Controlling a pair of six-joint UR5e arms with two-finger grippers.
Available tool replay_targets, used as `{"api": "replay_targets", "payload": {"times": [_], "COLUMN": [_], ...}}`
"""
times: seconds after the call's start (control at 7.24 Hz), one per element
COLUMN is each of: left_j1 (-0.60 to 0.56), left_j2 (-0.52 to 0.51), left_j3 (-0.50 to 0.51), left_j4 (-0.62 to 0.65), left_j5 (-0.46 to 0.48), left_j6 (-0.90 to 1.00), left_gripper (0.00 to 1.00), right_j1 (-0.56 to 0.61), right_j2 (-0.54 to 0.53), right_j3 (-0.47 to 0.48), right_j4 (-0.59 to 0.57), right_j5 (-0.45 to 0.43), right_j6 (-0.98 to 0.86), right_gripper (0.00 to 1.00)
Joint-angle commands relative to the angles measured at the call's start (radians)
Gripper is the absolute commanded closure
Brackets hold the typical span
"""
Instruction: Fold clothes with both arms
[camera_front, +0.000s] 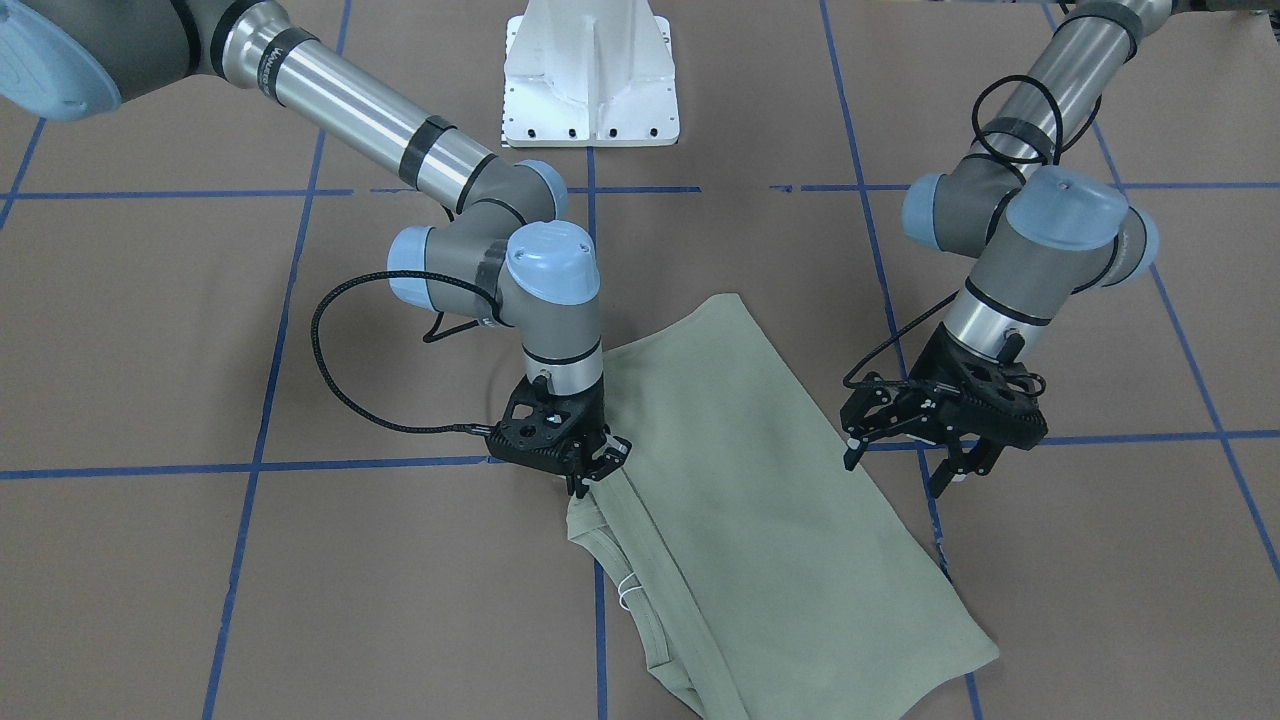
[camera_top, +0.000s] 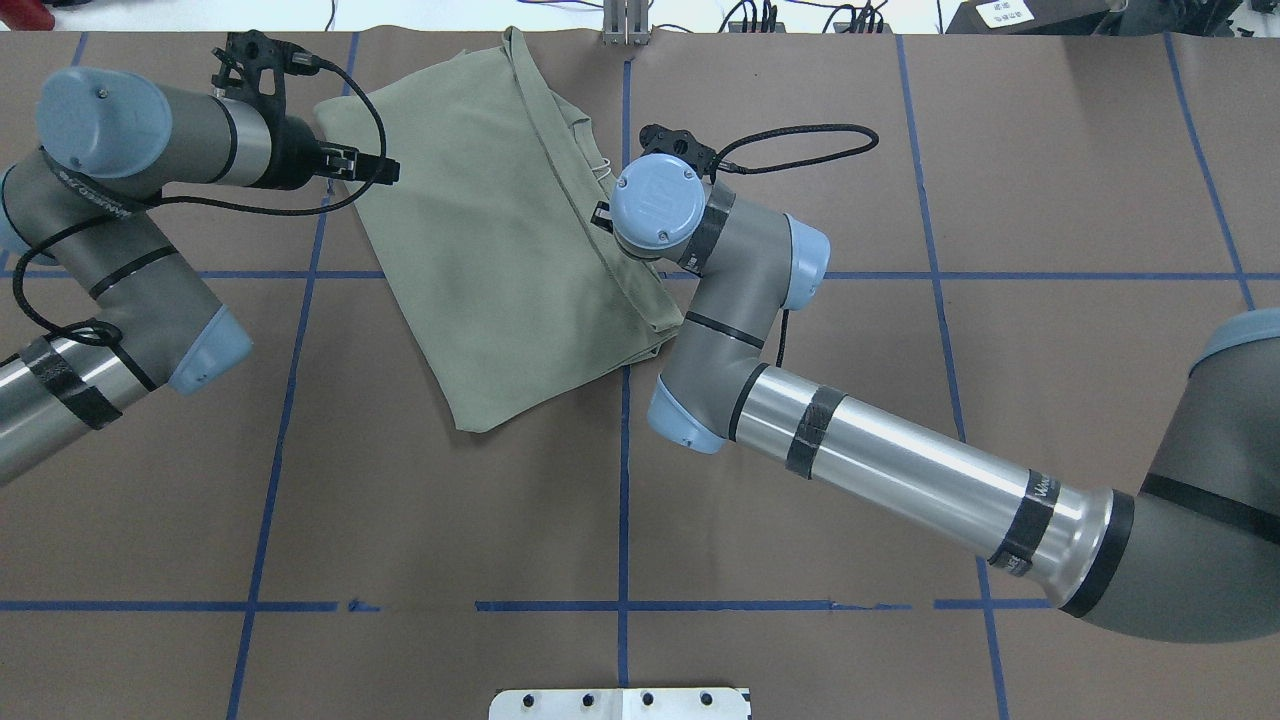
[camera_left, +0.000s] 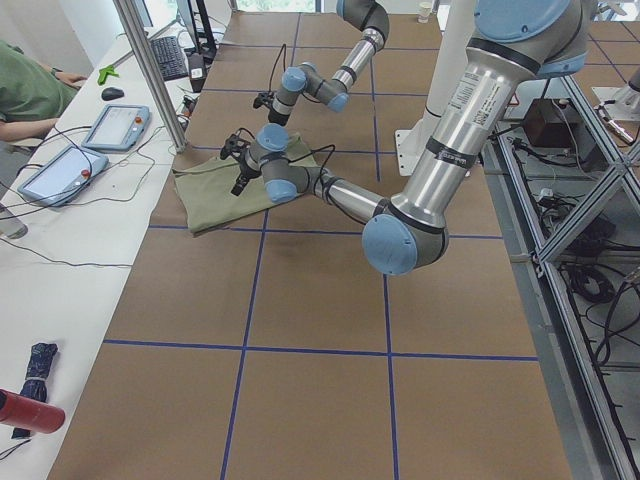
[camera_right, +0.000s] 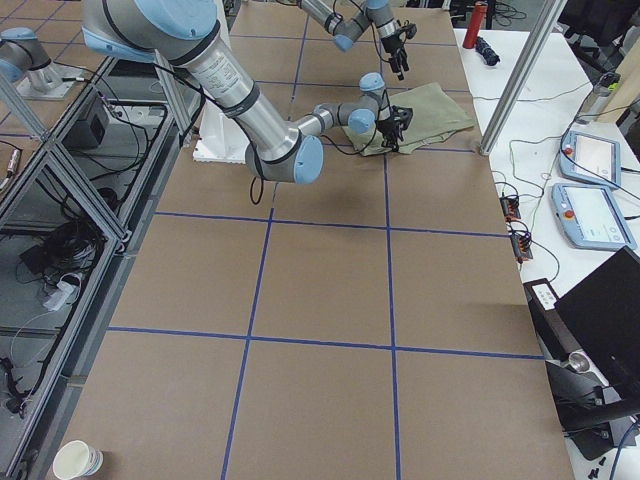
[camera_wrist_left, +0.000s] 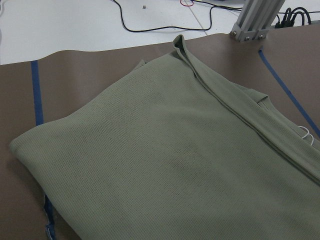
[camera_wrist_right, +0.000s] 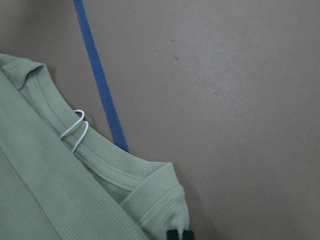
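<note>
Item: 1 garment (camera_front: 760, 480), long axis upper centre to lower right. Right gripper (camera_front: 590, 468) narrow, pinching its frame-left edge at the hem. Left gripper (camera_front: 897, 462) wide, empty, just beside the opposite edge.

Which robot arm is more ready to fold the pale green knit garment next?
Right. The right gripper sits on the hemmed edge of the pale sage-green knit garment, seemingly pinching it; the left gripper hangs open, holding nothing.
</note>
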Motion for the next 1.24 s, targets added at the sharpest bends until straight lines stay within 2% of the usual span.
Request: {"api": "replay_targets", "payload": {"times": [0.0,0.28,0.55,0.69,0.97,1.1], "left_j1": [0.000,0.000,0.002,0.002,0.002,0.002], "left_j2": [0.000,0.000,0.000,0.000,0.000,0.000], "left_j3": [0.002,0.002,0.000,0.002,-0.001,-0.001], "left_j4": [0.000,0.000,0.000,0.000,0.000,0.000], "left_j5": [0.000,0.000,0.000,0.000,0.000,0.000], "left_j6": [0.000,0.000,0.000,0.000,0.000,0.000], "left_gripper": [0.00,0.00,0.00,0.00,0.00,0.00], "right_j1": [0.002,-0.013,-0.082,-0.138,-0.218,-0.235], "right_j2": [-0.001,-0.108,-0.300,-0.409,-0.559,-0.585], "right_j3": [0.092,0.289,0.588,0.720,0.851,0.881], "right_j4": [-0.111,-0.199,-0.328,-0.351,-0.354,-0.356], "right_j5": [0.030,0.030,0.012,-0.040,-0.121,-0.141], "right_j6": [-0.010,-0.007,0.002,0.005,0.040,0.048], "right_gripper": [1.00,1.00,1.00,1.00,1.00,1.00]}}
